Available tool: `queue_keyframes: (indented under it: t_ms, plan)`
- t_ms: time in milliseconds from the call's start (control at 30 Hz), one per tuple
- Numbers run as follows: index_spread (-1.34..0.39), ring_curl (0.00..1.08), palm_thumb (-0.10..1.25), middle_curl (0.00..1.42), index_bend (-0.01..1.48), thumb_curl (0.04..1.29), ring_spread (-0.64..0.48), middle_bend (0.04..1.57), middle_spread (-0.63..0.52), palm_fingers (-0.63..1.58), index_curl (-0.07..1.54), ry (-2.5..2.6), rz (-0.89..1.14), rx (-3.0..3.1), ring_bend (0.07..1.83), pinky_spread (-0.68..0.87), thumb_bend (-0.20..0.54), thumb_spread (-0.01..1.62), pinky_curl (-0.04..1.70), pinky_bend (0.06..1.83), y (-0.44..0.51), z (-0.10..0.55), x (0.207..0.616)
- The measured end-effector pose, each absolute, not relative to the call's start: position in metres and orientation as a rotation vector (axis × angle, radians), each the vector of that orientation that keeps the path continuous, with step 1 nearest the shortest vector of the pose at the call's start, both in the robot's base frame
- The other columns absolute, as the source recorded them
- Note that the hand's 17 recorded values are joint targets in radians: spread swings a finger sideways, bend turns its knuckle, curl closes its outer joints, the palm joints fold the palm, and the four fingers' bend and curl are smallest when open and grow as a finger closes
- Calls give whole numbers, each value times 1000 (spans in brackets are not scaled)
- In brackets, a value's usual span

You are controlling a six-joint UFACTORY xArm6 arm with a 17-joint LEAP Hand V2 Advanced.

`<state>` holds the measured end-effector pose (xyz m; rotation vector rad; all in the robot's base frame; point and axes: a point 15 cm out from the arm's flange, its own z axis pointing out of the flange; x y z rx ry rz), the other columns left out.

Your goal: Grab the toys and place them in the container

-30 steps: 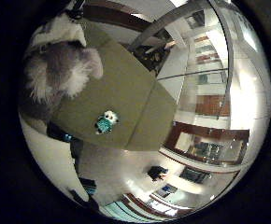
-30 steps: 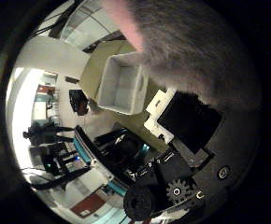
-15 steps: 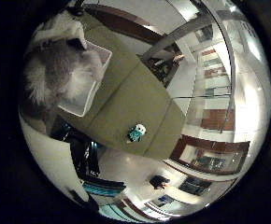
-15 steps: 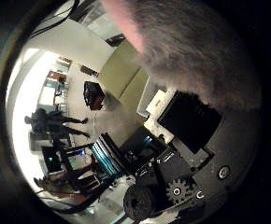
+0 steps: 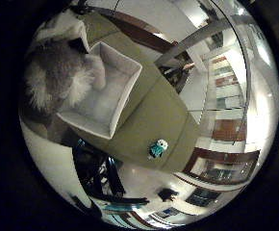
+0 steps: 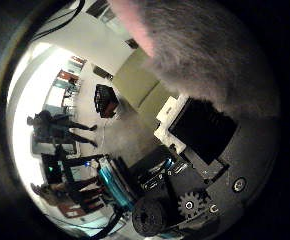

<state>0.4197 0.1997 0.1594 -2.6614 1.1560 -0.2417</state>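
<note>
Held toy: a grey plush [image 5: 57, 79] with a pink ear sat close against the palm and filled much of the thumb-side view.
Hand: the right hand [image 6: 205, 150] showed only black and white body parts and a gear; I could not tell how the fingers stood, though the plush riding with the palm suggests a hold.
Container: a white bin [image 5: 113, 103], open side up, stood on the olive table [image 5: 154, 120]. It looked empty inside.
Plush versus bin: the grey fur overlapped the bin's near rim and part of its floor in the little-finger view; whether it hung above the bin or touched it I could not tell.
Second toy: a small teal and white figure [image 5: 157, 148] lay on the table near the far edge, well apart from the bin.
Change: a second before, the little-finger view showed no bin, only table and the teal toy; half a second before, the bin peeked from behind the plush; at this moment most of it was in view. The whole scene shifted, so the camera travelled, not the things.
Meaning: judged as carry nearly done, plush arriving over the bin, release likely next.
Remaining: the teal toy was not yet collected.
</note>
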Motion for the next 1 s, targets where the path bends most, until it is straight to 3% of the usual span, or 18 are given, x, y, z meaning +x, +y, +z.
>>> queue_keyframes:
  t_ms: [733,867,1000]
  plan:
    - [-208,801,1019,663,1179,632,-228,1383,-111,1138,738,1189,-250,-2661,1321,-195,-18,1097,846,1372,197,87,444]
    - [-229,774,935,648,1103,616,-223,1327,-116,1115,729,1188,-266,-2653,1307,-214,-32,1070,811,1340,194,84,449]
    - [-288,708,834,618,846,601,-213,1207,-125,1043,697,1190,-270,-2660,1284,-269,-33,993,727,1278,188,83,451]
